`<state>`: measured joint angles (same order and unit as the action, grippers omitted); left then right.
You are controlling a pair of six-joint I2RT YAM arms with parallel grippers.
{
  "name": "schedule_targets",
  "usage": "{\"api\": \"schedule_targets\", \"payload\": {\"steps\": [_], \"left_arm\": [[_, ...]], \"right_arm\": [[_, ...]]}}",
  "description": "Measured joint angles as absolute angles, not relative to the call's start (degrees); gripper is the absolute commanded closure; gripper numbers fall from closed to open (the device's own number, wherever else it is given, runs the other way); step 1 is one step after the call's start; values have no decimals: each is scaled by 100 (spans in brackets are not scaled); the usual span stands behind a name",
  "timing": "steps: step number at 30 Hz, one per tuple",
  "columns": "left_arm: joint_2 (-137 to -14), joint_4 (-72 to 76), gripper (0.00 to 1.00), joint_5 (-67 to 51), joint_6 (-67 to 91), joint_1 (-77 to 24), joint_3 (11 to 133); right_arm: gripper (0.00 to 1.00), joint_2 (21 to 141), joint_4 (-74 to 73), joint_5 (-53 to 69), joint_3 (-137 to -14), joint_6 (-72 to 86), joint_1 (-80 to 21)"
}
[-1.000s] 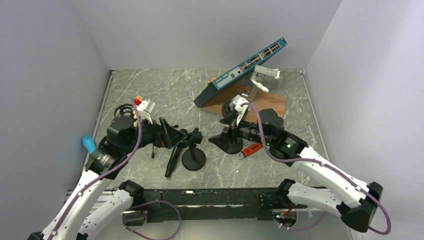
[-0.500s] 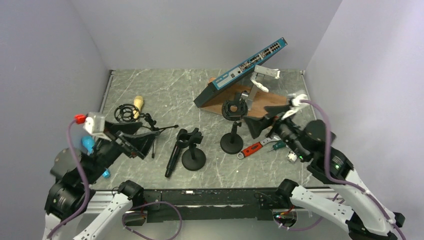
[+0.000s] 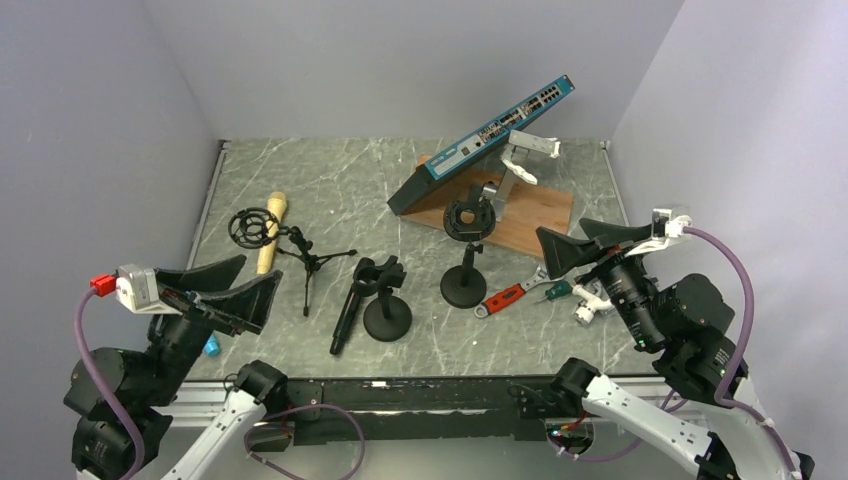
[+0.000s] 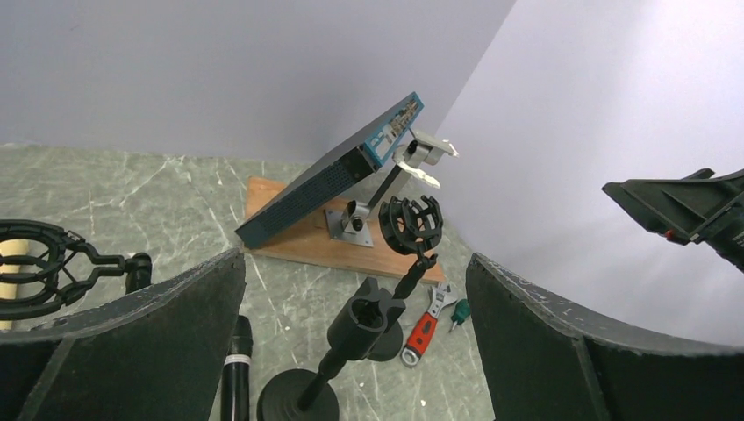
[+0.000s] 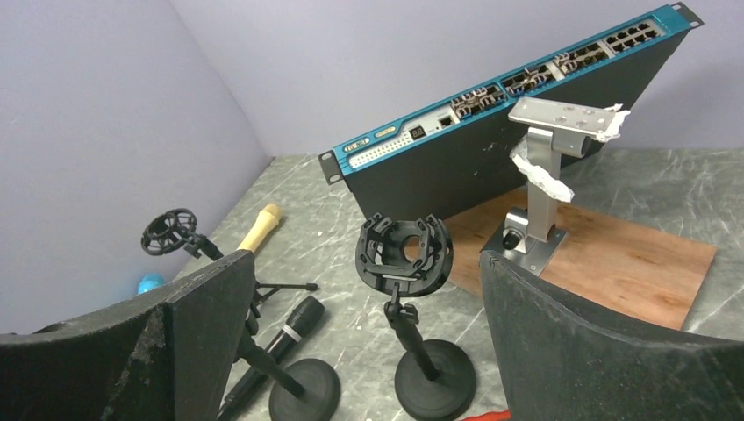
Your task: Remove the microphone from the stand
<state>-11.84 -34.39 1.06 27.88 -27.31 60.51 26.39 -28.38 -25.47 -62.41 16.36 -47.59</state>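
Observation:
The black microphone [image 3: 346,318] lies flat on the table, just left of a round-based black stand [image 3: 386,300] whose clip is empty. It also shows in the left wrist view [image 4: 235,373] and the right wrist view [image 5: 282,336]. My left gripper [image 3: 260,270] is open and empty, raised above the near left of the table, apart from the microphone. My right gripper [image 3: 563,236] is open and empty, raised at the right. A second stand [image 3: 466,270] carries an empty shock mount [image 5: 404,250].
A tripod stand with a shock mount [image 3: 256,229] and a tan microphone [image 3: 270,232] are at the left. A blue network switch [image 3: 485,135] leans on a metal bracket [image 3: 525,155] on a wooden board [image 3: 535,212]. A red wrench [image 3: 503,298] and a green screwdriver [image 3: 555,290] lie right of centre.
Both arms have pulled back from the stands and risen, left arm to the left, right arm to the right. The microphone and stands have not moved.

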Motion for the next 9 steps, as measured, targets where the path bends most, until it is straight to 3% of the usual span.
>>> {"api": "schedule_targets", "payload": {"steps": [9], "left_arm": [[-1087,-3581,2,198,2766,-2731,6075]], "right_arm": [[0,2340,-2602,-2338,-6088,1719,-4759]]}}
